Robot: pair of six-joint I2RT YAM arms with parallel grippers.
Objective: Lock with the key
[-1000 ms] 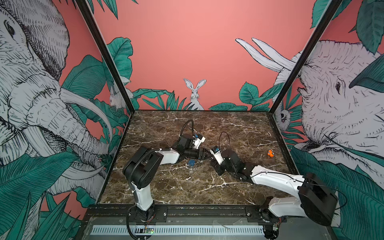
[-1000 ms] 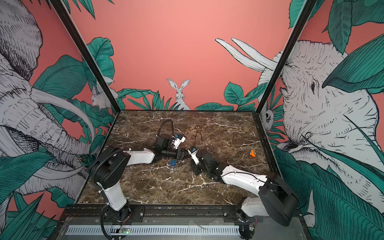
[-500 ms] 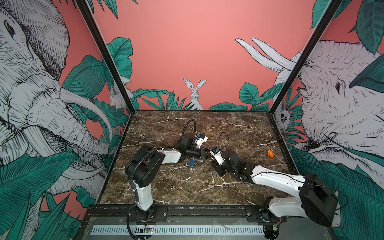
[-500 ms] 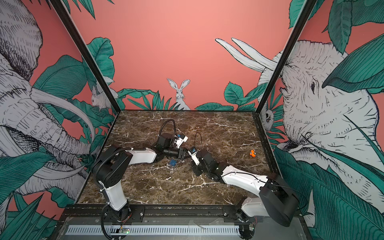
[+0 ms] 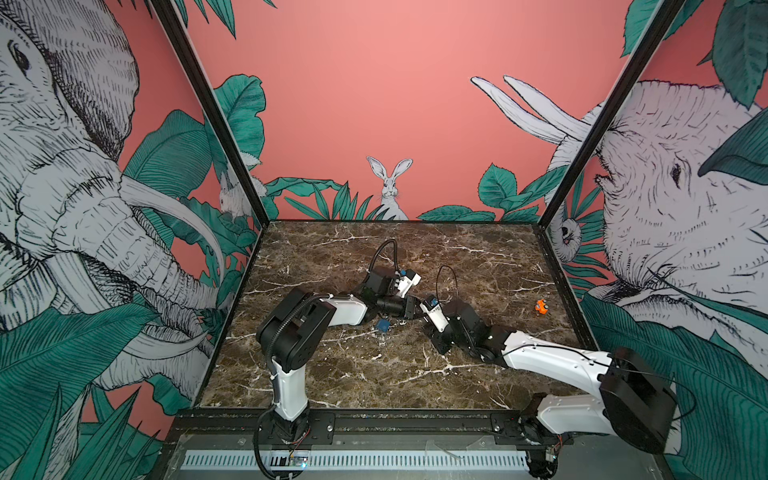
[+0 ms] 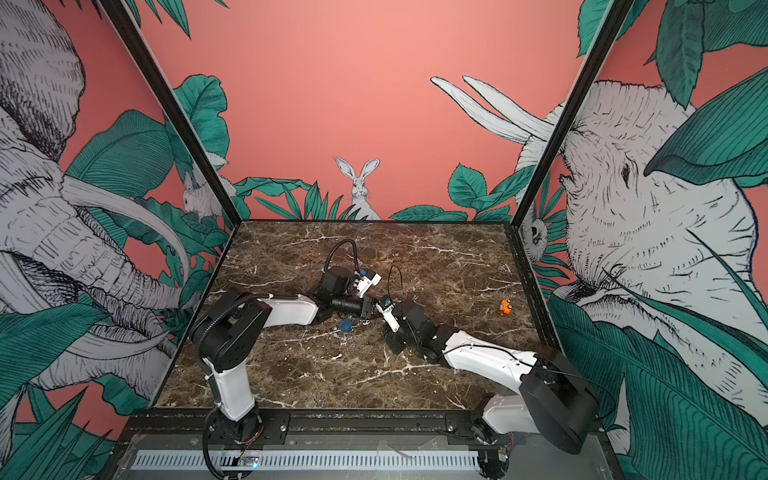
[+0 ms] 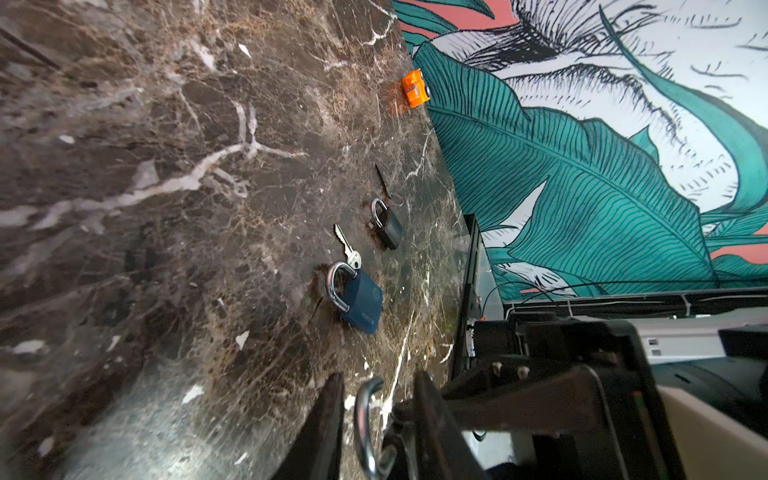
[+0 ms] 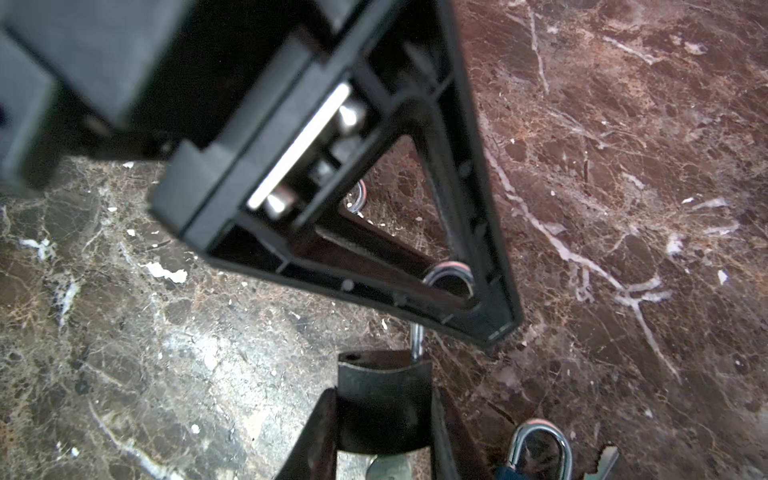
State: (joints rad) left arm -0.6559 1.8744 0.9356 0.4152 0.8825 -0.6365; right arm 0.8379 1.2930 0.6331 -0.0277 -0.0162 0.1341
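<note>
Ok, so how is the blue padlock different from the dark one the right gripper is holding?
The blue padlock lies flat on the marble table; the dark padlock is clamped in the right gripper. The blue padlock's shackle looks seated at both ends; the dark padlock's is popped open, one hole empty. Bodies differ: blue against near-black. Both have silver U-shaped shackles.

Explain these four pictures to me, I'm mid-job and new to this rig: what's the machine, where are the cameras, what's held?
Two robot arms, left and right, work over a marble table. Both top views look down on the whole scene; each wrist view rides on one arm. The right tool grips a dark padlock by its body. The left tool straddles its silver shackle; whether it pinches it, I cannot tell. Lying loose: a blue padlock with a key beside it, a smaller padlock with a ringed key, and an orange toy car.
</note>
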